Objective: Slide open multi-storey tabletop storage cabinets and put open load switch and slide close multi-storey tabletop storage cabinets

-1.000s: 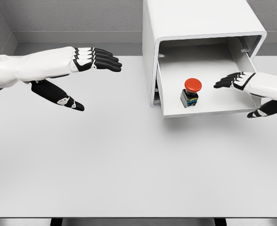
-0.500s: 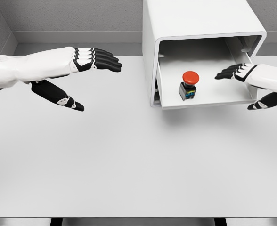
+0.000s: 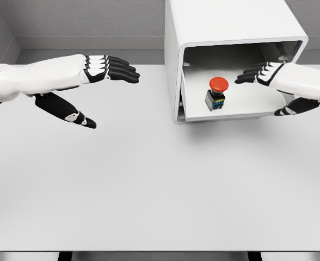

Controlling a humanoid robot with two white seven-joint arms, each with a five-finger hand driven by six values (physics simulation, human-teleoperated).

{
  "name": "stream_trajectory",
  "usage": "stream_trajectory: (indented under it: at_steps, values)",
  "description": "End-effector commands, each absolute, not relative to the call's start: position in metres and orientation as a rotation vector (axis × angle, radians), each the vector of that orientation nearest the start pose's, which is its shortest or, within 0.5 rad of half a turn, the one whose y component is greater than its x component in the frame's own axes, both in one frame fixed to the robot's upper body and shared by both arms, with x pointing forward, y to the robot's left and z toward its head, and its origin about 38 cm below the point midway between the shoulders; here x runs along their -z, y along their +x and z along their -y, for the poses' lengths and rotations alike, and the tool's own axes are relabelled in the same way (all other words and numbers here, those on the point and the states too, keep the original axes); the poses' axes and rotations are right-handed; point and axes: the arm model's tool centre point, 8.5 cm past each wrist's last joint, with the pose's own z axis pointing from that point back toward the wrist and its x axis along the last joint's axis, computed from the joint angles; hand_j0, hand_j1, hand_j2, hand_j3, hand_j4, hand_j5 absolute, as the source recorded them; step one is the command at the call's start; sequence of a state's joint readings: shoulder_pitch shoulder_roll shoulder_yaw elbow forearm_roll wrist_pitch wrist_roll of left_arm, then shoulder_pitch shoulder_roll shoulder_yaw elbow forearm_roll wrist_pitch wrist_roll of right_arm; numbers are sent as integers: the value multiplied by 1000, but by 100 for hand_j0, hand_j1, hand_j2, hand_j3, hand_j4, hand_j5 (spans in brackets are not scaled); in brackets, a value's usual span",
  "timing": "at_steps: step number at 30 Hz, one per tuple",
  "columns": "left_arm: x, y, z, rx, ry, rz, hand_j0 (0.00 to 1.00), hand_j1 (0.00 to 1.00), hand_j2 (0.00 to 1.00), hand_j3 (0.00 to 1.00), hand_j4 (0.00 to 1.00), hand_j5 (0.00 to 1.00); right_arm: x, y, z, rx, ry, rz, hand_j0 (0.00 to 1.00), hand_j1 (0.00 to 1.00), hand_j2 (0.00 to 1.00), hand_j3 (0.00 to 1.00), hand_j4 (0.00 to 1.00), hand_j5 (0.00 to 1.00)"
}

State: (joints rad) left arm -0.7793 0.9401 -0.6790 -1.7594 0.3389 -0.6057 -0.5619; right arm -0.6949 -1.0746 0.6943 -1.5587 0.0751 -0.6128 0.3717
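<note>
1. Sitting upright on the floor of the drawer (image 3: 241,109), the load switch (image 3: 216,93) shows a red mushroom cap over a dark, squat body; it stands left of the middle of the tray, apart from the walls.
2. The drawer is still well out of the white cabinet (image 3: 225,32); a good part of its tray juts past the cabinet's opening, above the table (image 3: 149,185).
3. The right hand (image 3: 269,73) reaches in over the drawer's right side with straightened fingers, holding nothing; its fingertips point toward the switch but stay apart from it. Its thumb hangs below, by the front rim.
4. The left hand (image 3: 89,81) hovers well to the left over the table, fingers extended and thumb splayed, also holding nothing.
5. Handling judgement: the switch looks small, rigid and light, top-heavy under its wide cap, so a jolt of the tray could tip it. Should it need moving, the boxy body offers flat sides for a pinch; the rounded cap seems slicker.
6. The drawer seems stiff and free-sliding; a flat push on the front rim should finish closing it.
</note>
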Motion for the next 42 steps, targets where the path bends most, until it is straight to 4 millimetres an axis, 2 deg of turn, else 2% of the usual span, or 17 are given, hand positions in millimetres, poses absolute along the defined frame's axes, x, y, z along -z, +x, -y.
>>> stream_trajectory:
  at_steps: [1, 9, 14, 20, 25, 27, 28, 33, 34, 38, 42]
  values:
    - [-344, 377, -246, -2410, 236, -2597, 100, 100, 100, 100, 100, 100, -282, 411, 343, -1916, -369, 1622, 100, 100, 100, 100, 100, 100]
    - [-344, 377, -248, -2417, 229, -2595, 100, 100, 100, 100, 100, 100, -275, 422, 353, -1889, -402, 1591, 100, 100, 100, 100, 100, 100]
    - [-343, 377, -249, -2420, 229, -2595, 100, 100, 100, 100, 100, 100, -269, 437, 345, -1867, -410, 1610, 100, 100, 100, 100, 100, 100]
    - [-341, 377, -249, -2423, 232, -2597, 100, 100, 100, 100, 100, 100, -273, 440, 342, -1879, -432, 1613, 100, 100, 100, 100, 100, 100]
    - [-342, 376, -249, -2424, 231, -2596, 100, 100, 100, 100, 100, 100, -268, 449, 339, -1877, -449, 1604, 100, 100, 100, 100, 100, 100]
    - [-342, 376, -250, -2428, 227, -2595, 100, 100, 100, 100, 100, 100, -271, 455, 335, -1881, -469, 1612, 100, 100, 100, 100, 100, 100]
    - [-342, 377, -250, -2429, 224, -2596, 100, 100, 100, 100, 100, 100, -275, 456, 339, -1861, -485, 1622, 100, 100, 100, 100, 100, 100]
    - [-342, 377, -250, -2428, 224, -2595, 100, 100, 100, 100, 100, 100, -275, 453, 340, -1866, -488, 1619, 100, 100, 100, 100, 100, 100]
    - [-342, 377, -250, -2428, 226, -2596, 100, 100, 100, 100, 100, 100, -271, 451, 341, -1867, -480, 1614, 100, 100, 100, 100, 100, 100]
    - [-342, 377, -250, -2428, 226, -2596, 100, 100, 100, 100, 100, 100, -279, 437, 346, -1899, -497, 1615, 100, 100, 100, 100, 100, 100]
    - [-341, 377, -251, -2430, 228, -2596, 100, 100, 100, 100, 100, 100, -291, 429, 367, -1863, -534, 1612, 100, 100, 100, 100, 100, 100]
